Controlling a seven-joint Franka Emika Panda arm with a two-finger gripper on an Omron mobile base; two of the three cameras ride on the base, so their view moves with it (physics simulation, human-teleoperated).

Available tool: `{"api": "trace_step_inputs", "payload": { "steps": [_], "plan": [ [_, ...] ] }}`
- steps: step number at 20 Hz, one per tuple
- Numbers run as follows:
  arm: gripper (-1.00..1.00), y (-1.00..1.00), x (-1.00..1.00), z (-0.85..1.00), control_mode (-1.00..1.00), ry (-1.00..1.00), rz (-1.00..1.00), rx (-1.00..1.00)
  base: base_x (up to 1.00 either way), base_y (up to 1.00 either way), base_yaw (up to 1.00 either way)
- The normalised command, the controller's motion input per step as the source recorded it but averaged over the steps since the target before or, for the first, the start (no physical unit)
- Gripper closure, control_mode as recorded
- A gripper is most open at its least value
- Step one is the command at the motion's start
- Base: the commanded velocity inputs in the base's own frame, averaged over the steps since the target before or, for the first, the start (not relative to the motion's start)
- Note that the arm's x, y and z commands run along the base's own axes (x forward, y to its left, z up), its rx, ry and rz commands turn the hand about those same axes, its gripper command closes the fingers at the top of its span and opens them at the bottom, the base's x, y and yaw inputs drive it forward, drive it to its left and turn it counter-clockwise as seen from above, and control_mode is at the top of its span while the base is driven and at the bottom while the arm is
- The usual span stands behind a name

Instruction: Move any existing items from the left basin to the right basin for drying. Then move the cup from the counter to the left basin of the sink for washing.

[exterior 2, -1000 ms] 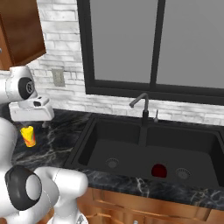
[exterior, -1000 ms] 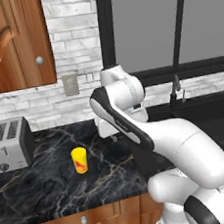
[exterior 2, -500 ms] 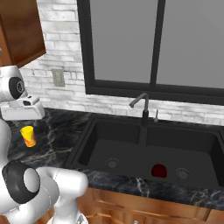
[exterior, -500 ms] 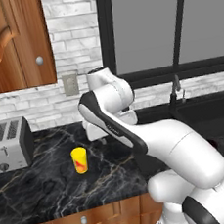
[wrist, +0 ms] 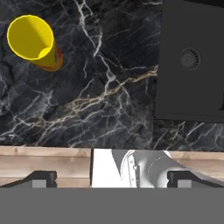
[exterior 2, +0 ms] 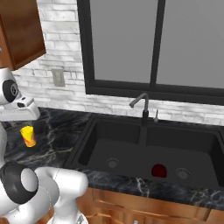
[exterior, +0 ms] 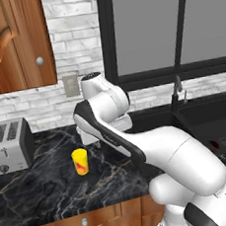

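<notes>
The yellow cup [exterior: 81, 162] with a red mark stands upright on the black marble counter [exterior: 49, 187]. It also shows in the right base view, cup [exterior 2: 28, 136]. From the hand view I look down into the cup [wrist: 30, 39] at the upper left. My gripper [wrist: 112, 178] hangs open above the counter between the cup and the left basin [wrist: 192, 87], nothing between its fingertips [wrist: 43, 178]. A small dark red item [exterior 2: 159, 170] lies in the right basin [exterior 2: 188, 151], near its drain. The left basin [exterior 2: 109, 146] holds nothing I can see.
A silver toaster [exterior: 9, 145] stands at the counter's left end. The thin black faucet [exterior 2: 142, 111] rises behind the sink's middle. A wooden wall cabinet [exterior: 12, 42] hangs above the toaster. Brown drawers run under the counter's front edge [wrist: 43, 159].
The arm has swung left along the counter, bringing the hand from near the sink's edge to just beside and above the cup. The gripper stayed open.
</notes>
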Motion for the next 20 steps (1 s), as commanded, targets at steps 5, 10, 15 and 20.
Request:
{"api": "trace_step_inputs", "payload": {
  "steps": [5, 10, 15, 20],
  "plan": [
    [-1.0, 0.08, 0.09, -0.08, -1.0, -0.04, 0.0, 0.0, 0.0, 0.0, 0.0],
    [-1.0, 0.04, 0.15, -0.1, -1.0, 0.0, 0.0, 0.0, 0.0, 0.0, 0.0],
    [-1.0, 0.08, 0.18, -0.17, -1.0, 0.0, 0.0, 0.0, 0.0, 0.0, 0.0],
    [-1.0, 0.14, 0.22, -0.16, -1.0, 0.0, 0.0, 0.0, 0.0, 0.0, 0.0]
  ]
}}
